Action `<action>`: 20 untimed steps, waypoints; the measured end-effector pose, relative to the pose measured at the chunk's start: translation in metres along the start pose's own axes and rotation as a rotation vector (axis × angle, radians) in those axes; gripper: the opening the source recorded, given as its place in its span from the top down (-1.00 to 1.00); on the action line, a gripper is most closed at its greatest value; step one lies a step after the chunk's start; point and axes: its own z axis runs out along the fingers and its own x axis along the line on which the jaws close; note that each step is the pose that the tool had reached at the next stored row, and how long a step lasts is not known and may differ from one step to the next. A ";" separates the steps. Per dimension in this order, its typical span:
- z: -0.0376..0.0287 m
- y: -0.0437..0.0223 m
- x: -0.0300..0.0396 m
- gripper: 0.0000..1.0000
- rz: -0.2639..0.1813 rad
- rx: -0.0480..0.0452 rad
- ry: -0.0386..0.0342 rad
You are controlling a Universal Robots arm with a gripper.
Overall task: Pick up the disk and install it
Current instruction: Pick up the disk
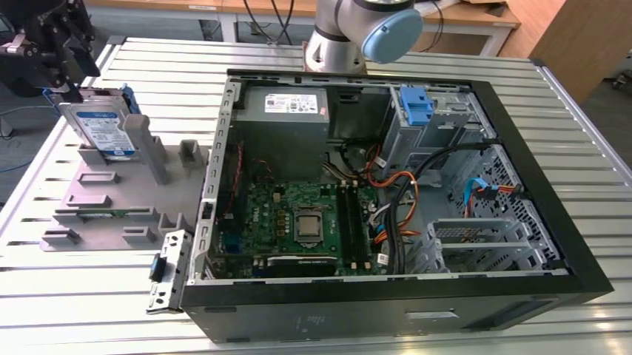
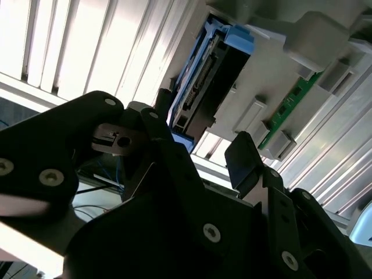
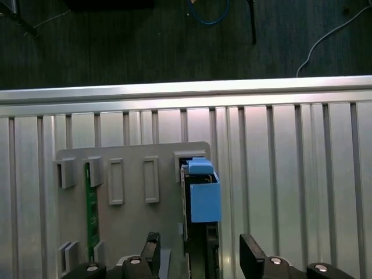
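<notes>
Closest to you, your gripper (image 3: 201,240) hangs with its fingers spread apart just above the disk (image 3: 203,200), which stands on edge in the grey rack (image 3: 133,154) beside the open computer case (image 1: 395,318).

**Exterior view:** high and oblique, looking down across the slatted table (image 1: 79,310) from its near edge toward the arm's base (image 1: 336,44) at the far side. It is wide enough to take in the open computer case (image 1: 296,318) and, at the exterior view's left, the grey holder (image 1: 109,200).

**First wrist view:** straight down onto the holder, past the gripper (image 3: 200,244).

**Second wrist view:** close and steeply tilted, past the same gripper.

All three views share the disk (image 1: 103,129) standing in the holder.
</notes>
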 end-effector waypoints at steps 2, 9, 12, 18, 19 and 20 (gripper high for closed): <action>0.0032 0.0000 0.0001 -0.29 -0.001 0.0000 0.0000; 0.0144 -0.0001 0.0003 -0.29 -0.005 -0.0002 0.0001; 0.0186 -0.0001 0.0003 -0.29 -0.006 -0.0001 0.0000; 0.0256 -0.0001 0.0005 -0.29 -0.009 -0.0001 0.0000; 0.0264 -0.0001 0.0005 -0.29 -0.009 -0.0001 0.0001; 0.0269 -0.0002 0.0005 -0.29 -0.010 -0.0002 0.0001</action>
